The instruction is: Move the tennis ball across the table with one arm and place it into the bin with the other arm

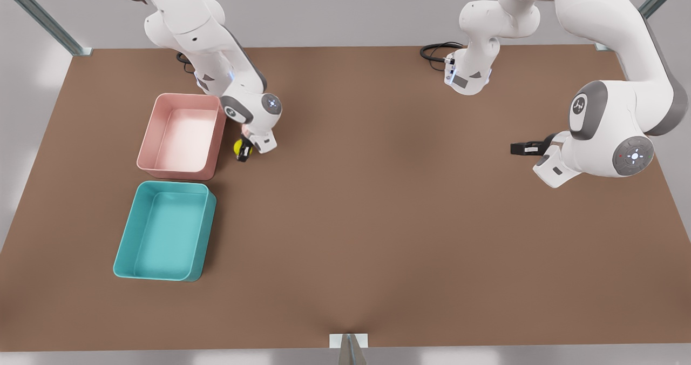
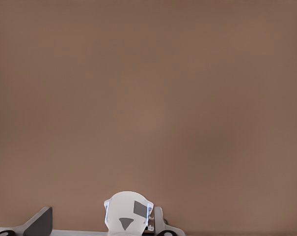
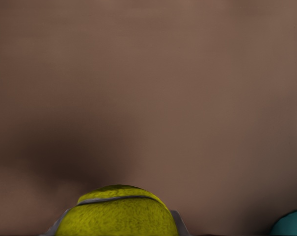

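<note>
The yellow-green tennis ball (image 1: 237, 146) is at the front view's left, just right of the pink tub, and my right gripper (image 1: 244, 152) is shut on it. Up close, the tennis ball (image 3: 118, 214) sits between the grey fingers (image 3: 179, 222) over the brown table (image 3: 187, 98). The teal bin (image 1: 125, 246) stands on the table (image 1: 378, 219) in front of the pink tub, and its corner (image 3: 291, 224) shows in the right wrist view. My left gripper (image 1: 519, 148) waits at the front view's right, pointing left above the table (image 2: 148, 98).
A pink tub (image 1: 186, 96) of like shape stands behind the teal bin. The arm bases (image 1: 467, 79) and black cables are along the far edge. An arm base (image 2: 128, 219) shows in the left wrist view. Bare tabletop stretches between the two arms.
</note>
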